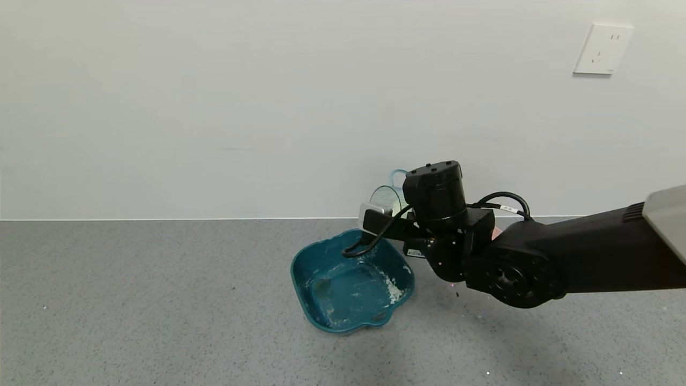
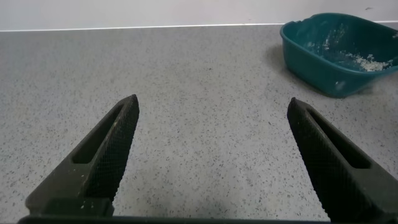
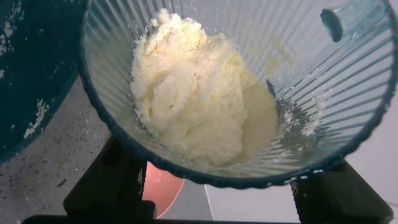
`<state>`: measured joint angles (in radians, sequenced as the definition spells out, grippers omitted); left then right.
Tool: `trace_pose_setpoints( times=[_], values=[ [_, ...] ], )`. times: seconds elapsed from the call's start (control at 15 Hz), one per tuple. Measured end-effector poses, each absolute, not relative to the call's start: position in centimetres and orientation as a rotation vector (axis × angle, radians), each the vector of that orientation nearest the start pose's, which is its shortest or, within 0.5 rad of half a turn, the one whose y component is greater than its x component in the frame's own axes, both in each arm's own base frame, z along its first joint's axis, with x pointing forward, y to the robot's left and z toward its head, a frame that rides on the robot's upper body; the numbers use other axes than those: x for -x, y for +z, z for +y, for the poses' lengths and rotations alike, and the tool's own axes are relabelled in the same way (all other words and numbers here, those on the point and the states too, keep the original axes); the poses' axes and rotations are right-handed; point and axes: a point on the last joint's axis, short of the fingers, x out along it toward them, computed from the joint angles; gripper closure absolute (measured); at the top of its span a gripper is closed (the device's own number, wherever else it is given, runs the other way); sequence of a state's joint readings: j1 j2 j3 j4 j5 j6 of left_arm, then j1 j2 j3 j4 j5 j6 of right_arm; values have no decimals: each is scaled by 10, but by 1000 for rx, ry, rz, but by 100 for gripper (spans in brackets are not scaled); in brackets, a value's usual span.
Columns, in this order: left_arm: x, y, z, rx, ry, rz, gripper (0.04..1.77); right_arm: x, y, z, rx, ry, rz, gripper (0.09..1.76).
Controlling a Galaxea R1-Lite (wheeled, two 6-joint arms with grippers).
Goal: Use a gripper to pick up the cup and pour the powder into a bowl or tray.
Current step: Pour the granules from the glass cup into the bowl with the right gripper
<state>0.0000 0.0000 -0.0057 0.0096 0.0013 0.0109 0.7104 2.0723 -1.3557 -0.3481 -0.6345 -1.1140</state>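
Note:
My right gripper (image 1: 394, 214) is shut on the ribbed pale green-blue cup (image 1: 387, 199) and holds it tilted on its side above the far right edge of the dark teal tray (image 1: 321, 316). In the right wrist view the cup (image 3: 348, 93) fills the picture, with a clump of white powder (image 3: 186, 106) lying against its lower wall. The black fingers (image 3: 109, 186) press the cup from both sides. The tray (image 3: 31, 62) shows beside the cup, smeared with white residue. A little powder (image 1: 394, 289) lies in the tray. My left gripper (image 2: 211, 109) is open and empty over bare table, with the tray (image 2: 323, 59) farther off.
A pink bowl (image 3: 158, 190) shows under the cup, between the right fingers, and peeks out behind the right arm (image 1: 496, 233). The grey speckled table (image 1: 134, 300) meets a white wall at the back. A wall socket (image 1: 603, 48) is at the upper right.

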Motion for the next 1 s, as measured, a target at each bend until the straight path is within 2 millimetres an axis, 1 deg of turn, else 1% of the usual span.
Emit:
trace_pose_setpoints(
  times=[0.47, 1.0],
  values=[
    [23, 76, 0, -11, 1, 3, 9, -320, 158, 267, 1528, 251, 239, 55],
    [23, 76, 0, -11, 1, 3, 9, -320, 156, 267, 1762, 240, 175, 55]
  ],
)
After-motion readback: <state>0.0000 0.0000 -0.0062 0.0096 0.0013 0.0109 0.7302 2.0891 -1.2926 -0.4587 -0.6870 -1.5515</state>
